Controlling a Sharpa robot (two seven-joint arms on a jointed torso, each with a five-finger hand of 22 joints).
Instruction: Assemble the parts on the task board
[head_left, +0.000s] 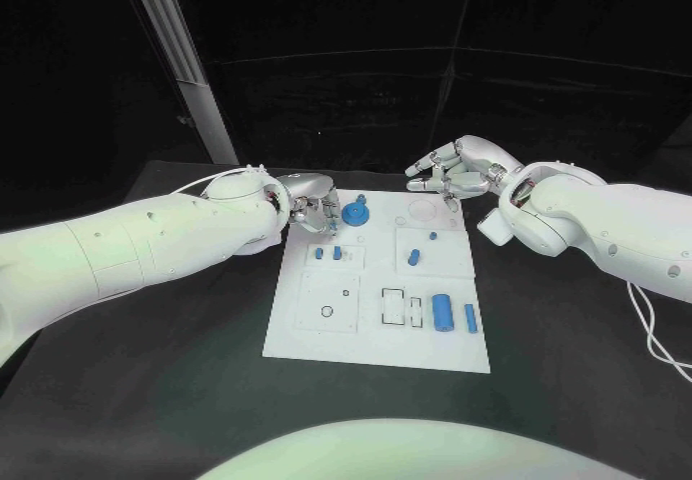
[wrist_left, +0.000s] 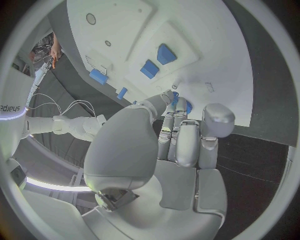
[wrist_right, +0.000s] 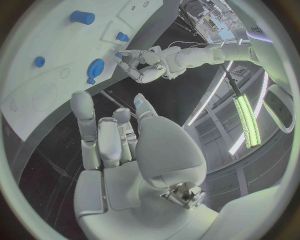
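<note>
The white board (head_left: 378, 340) lay in the middle of the black table (head_left: 173, 380), and most of the blue pieces were on it. At its far end, near the left corner, sat a round blue wheel-like piece (head_left: 355, 213) with a small knob beside it. Below it two small blue blocks (head_left: 327, 254) stood side by side, and a short blue peg (head_left: 413, 257) lay near the middle of the board. At the near end a blue cylinder (head_left: 443, 312) and a thin blue bar (head_left: 470, 318) lay next to the empty rectangular slots.

Your left hand (head_left: 307, 213) was at the far left corner of the board, just beside the round piece. Its fingers were curled together and reached toward the board. In the left wrist view something blue showed at the fingertips (wrist_left: 176, 102), but I could not tell if the hand held it or only touched it.

Your right hand (head_left: 459, 170) hovered above the far right edge of the board. Its fingers were apart and loosely bent, and it held nothing.

I judged that the step in hand was the small blue piece at your left fingertips, and that the task was early, because the slots at the near end were not yet filled. The next move called for a sure hold on the small blue piece, and then for a straight, careful seating. Your right hand could stay clear, or go to the pieces at the near end.
</note>
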